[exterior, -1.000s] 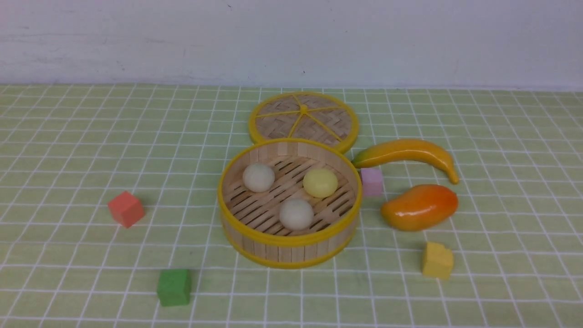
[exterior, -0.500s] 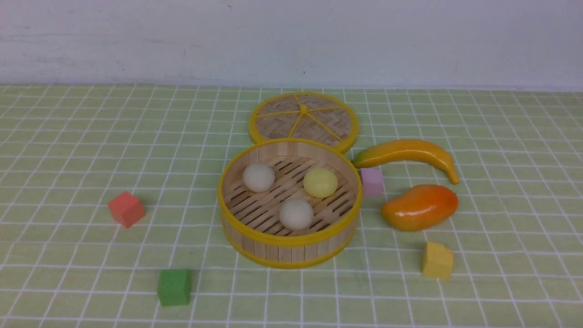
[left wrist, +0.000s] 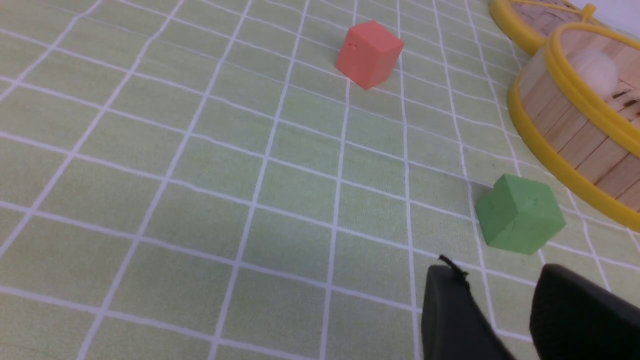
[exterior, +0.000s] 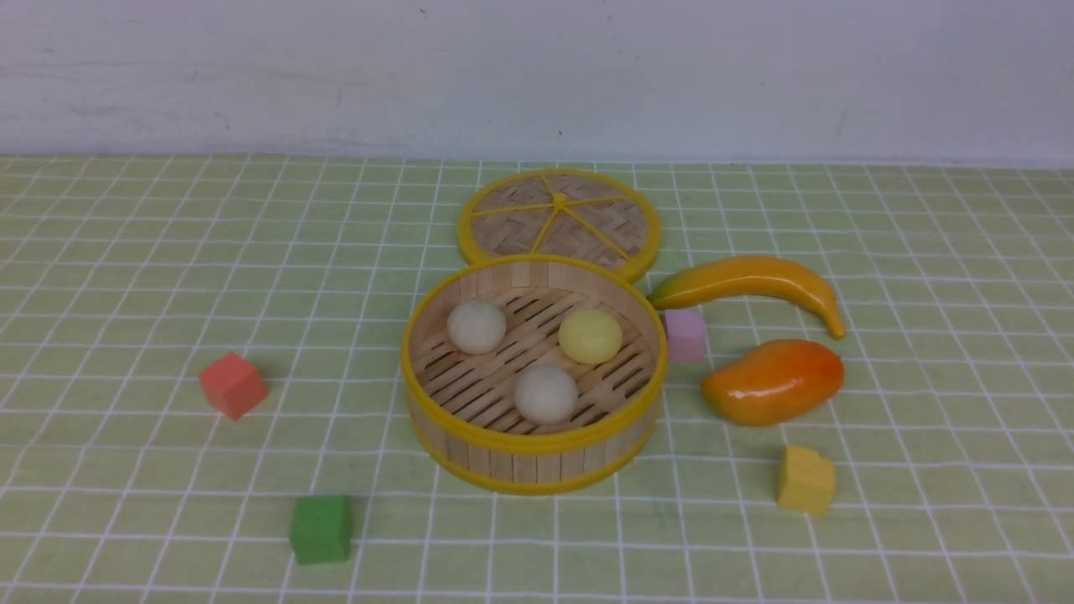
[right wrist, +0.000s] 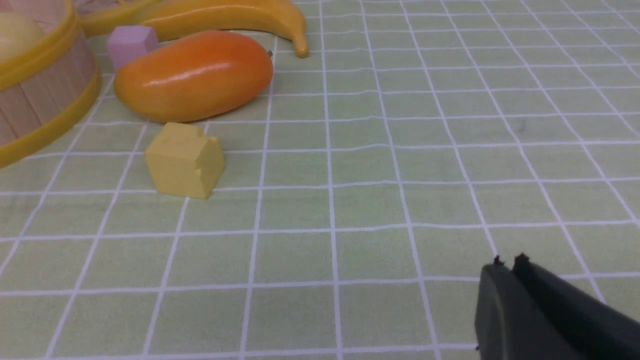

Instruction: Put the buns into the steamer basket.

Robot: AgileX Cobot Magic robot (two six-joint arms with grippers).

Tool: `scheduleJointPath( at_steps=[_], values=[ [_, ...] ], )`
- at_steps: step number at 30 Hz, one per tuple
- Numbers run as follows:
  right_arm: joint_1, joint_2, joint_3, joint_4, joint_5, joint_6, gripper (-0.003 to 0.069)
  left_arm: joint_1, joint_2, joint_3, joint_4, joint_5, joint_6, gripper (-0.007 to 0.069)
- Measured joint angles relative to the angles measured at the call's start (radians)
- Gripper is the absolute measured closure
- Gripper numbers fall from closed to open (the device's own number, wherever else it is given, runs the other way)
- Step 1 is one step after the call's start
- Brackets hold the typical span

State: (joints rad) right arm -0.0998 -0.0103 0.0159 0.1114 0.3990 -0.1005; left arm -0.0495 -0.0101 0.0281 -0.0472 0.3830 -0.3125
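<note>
The steamer basket (exterior: 537, 466) stands at the middle of the green checked cloth. All three buns lie inside it: an off-white one (exterior: 476, 326) at the back left, a pale yellow one (exterior: 590, 335) at the back right, an off-white one (exterior: 545, 393) at the front. In the left wrist view the basket's wall (left wrist: 575, 135) and one bun (left wrist: 594, 70) show. My left gripper (left wrist: 500, 272) is open and empty, low over the cloth near the green cube (left wrist: 520, 214). My right gripper (right wrist: 507, 265) is shut and empty over bare cloth. Neither gripper shows in the front view.
The flat woven lid (exterior: 560, 220) lies behind the basket. A banana (exterior: 747, 281), pink cube (exterior: 685, 334), orange mango (exterior: 772, 379) and yellow cube (exterior: 805, 478) lie to the basket's right. A red cube (exterior: 232, 383) and the green cube (exterior: 320, 528) lie to its left.
</note>
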Motion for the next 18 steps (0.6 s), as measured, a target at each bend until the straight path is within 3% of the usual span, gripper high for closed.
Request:
scheduleJointPath(
  at_steps=[18],
  values=[
    [0.0, 0.0, 0.0, 0.0, 0.0, 0.0, 0.062, 0.0, 0.0, 0.0, 0.0, 0.0, 0.0, 0.0386]
  ],
)
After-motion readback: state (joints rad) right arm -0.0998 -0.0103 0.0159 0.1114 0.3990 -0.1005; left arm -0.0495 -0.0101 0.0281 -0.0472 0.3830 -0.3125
